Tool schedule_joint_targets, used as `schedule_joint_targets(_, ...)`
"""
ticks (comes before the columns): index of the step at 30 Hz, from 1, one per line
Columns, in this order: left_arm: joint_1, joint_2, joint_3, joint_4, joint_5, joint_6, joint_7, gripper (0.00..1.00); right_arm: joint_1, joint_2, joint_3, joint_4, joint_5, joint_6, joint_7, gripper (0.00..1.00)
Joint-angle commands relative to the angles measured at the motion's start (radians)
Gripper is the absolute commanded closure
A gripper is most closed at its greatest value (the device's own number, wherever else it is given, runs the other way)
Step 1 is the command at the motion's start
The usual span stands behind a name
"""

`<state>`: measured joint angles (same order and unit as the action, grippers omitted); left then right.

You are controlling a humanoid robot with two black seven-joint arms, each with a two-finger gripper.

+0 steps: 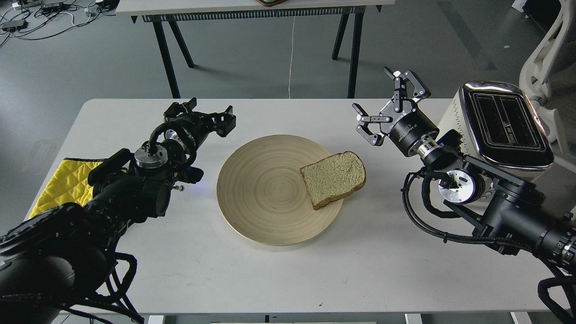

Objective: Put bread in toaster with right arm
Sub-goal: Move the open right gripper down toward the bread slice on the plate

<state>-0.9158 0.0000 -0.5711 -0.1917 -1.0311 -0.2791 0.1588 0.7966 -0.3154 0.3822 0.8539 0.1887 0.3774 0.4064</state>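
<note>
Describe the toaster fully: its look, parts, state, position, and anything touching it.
The toaster is a cream-white box with a shiny chrome top holding two long dark slots, both empty. It stands upright at the table's far right corner. The right arm's joints cross in front of its lower body; contact cannot be judged. The bread lies apart on the plate.

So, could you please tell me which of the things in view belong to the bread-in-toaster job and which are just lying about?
Belongs to the job:
- bread, lying on the plate's right edge
- toaster, at the table's right end, slots empty
- right gripper, open, holding nothing

Just lying about:
- wooden plate
- yellow cloth, at the table's left edge
- left gripper, idle
</note>
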Motion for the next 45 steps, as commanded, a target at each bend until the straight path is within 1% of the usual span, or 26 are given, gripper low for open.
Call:
schedule_joint_targets(1,0.000,0.000,0.000,0.000,-0.001,0.001,0.002,0.00,-0.004,0.002,0.001,0.001,0.000,0.001,0.000,0.00)
schedule_joint_targets(13,0.000,0.000,0.000,0.000,-0.001,0.001,-0.001,0.00,0.003,0.004,-0.005,-0.002,-0.011,-0.008,0.000,0.00)
schedule_joint_targets(15,0.000,0.000,0.000,0.000,-0.001,0.000,-0.001,0.00,0.010,0.003,-0.005,-0.002,-0.014,-0.015,0.000,0.00)
schedule_joint_targets(17,0.000,0.000,0.000,0.000,-0.001,0.001,-0.001,0.00,0.030,-0.004,-0.008,0.002,-0.015,-0.044,0.000,0.00)
schedule_joint_targets(22,0.000,0.000,0.000,0.000,-0.001,0.000,0.001,0.00,0.084,-0.022,-0.017,0.019,-0.037,-0.172,-0.009,0.00)
schedule_joint_targets(26,0.000,0.000,0.000,0.000,-0.001,0.001,0.001,0.00,0.122,-0.042,-0.025,0.082,-0.194,-0.349,-0.052,0.00)
schedule_joint_targets(28,0.000,0.000,0.000,0.000,-0.001,0.000,-0.001,0.00,0.141,-0.044,-0.045,0.117,-0.288,-0.460,-0.079,0.00)
schedule_joint_targets(31,0.000,0.000,0.000,0.000,-0.001,0.001,-0.001,0.00,0.187,-0.044,-0.139,0.155,-0.374,-0.589,-0.129,0.00)
schedule_joint_targets(34,0.000,0.000,0.000,0.000,-0.001,0.001,-0.001,0.00,0.240,-0.045,-0.293,0.185,-0.391,-0.675,-0.150,0.00)
schedule_joint_targets(38,0.000,0.000,0.000,0.000,-0.001,0.001,-0.001,0.00,0.279,-0.054,-0.477,0.192,-0.391,-0.742,-0.150,0.00)
schedule_joint_targets(40,0.000,0.000,0.000,0.000,-0.001,0.001,-0.001,0.00,0.286,-0.063,-0.546,0.194,-0.391,-0.746,-0.150,0.00)
schedule_joint_targets(45,0.000,0.000,0.000,0.000,-0.001,0.001,-0.001,0.00,0.274,-0.090,-0.638,0.192,-0.393,-0.746,-0.150,0.00)
